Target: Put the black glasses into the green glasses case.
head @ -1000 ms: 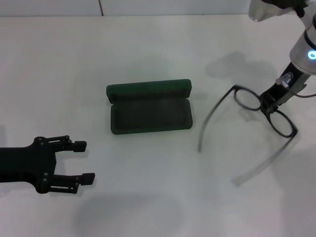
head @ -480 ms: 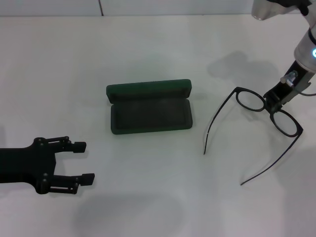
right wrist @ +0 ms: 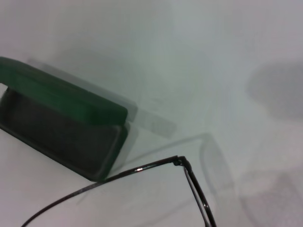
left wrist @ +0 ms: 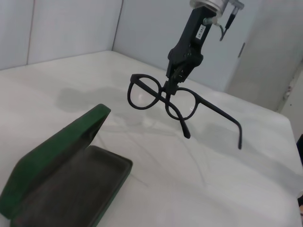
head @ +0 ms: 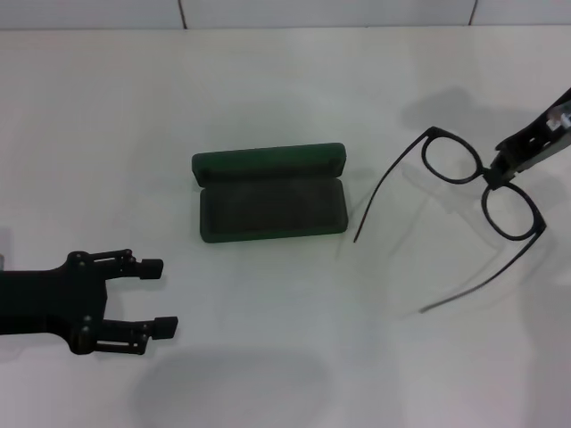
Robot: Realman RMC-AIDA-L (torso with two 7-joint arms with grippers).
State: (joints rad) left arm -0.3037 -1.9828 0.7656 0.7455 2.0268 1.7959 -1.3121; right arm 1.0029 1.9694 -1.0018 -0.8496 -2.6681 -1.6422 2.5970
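Observation:
The black glasses [head: 451,159] hang in the air at the right, temple arms unfolded and pointing toward the near side. My right gripper [head: 496,171] is shut on their bridge; in the left wrist view the right gripper [left wrist: 169,85] pinches the glasses [left wrist: 142,94] from above. The green glasses case [head: 270,201] lies open at the table's middle with its lid raised at the far side, left of the glasses and apart from them. It also shows as the case [left wrist: 61,175] and the case [right wrist: 61,118], with a stretch of glasses frame [right wrist: 184,165] in front. My left gripper [head: 158,296] stands open at the near left, holding nothing.
The white table [head: 285,89] carries only the case. A pale wall runs along its far edge [head: 268,18]. The table's far corner [left wrist: 284,118] shows beyond the glasses.
My right gripper has risen and drawn back to the right with the glasses, whose temple arms swung with it. The left gripper shifted slightly toward the near side.

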